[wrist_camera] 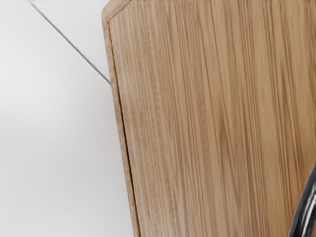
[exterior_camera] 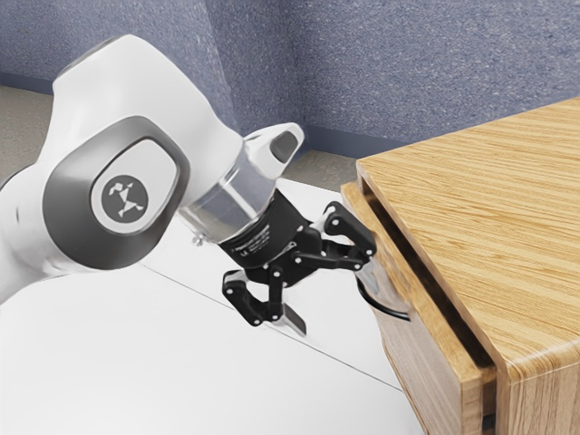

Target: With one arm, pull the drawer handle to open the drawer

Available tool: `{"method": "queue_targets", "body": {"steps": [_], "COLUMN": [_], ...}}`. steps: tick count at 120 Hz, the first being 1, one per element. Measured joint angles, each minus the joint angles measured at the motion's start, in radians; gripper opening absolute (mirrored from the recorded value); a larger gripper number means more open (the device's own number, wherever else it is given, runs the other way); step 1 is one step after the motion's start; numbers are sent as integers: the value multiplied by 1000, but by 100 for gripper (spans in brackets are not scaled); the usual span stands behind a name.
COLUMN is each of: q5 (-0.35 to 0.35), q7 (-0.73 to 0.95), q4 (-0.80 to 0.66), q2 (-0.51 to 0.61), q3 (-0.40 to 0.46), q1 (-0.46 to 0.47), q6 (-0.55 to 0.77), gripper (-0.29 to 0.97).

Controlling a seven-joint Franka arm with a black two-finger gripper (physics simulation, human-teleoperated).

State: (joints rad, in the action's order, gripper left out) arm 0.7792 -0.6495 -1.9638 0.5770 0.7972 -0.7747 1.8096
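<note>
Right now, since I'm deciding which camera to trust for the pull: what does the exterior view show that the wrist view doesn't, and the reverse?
Exterior view: the arm, the gripper open beside the handle, the cabinet top, and a dark gap behind the slightly pulled-out drawer front. Wrist view: the wood grain of that front face-on, up close. Both: drawer front, handle, white surface.

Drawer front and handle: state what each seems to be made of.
Drawer front: looks like light wood or wood veneer, matte, with long grain streaks. Handle: black and glossy, with a pale glint along its curve; coated metal or plastic, cannot tell which.
</note>
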Motion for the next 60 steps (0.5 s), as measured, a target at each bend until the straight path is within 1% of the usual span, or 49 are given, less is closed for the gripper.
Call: {"method": "queue_targets", "body": {"steps": [60], "q5": [1], "q7": [43], "q4": [-25], "q2": [28], "q3": [-26], "q1": [1], "q6": [-18], "gripper": [67]}}
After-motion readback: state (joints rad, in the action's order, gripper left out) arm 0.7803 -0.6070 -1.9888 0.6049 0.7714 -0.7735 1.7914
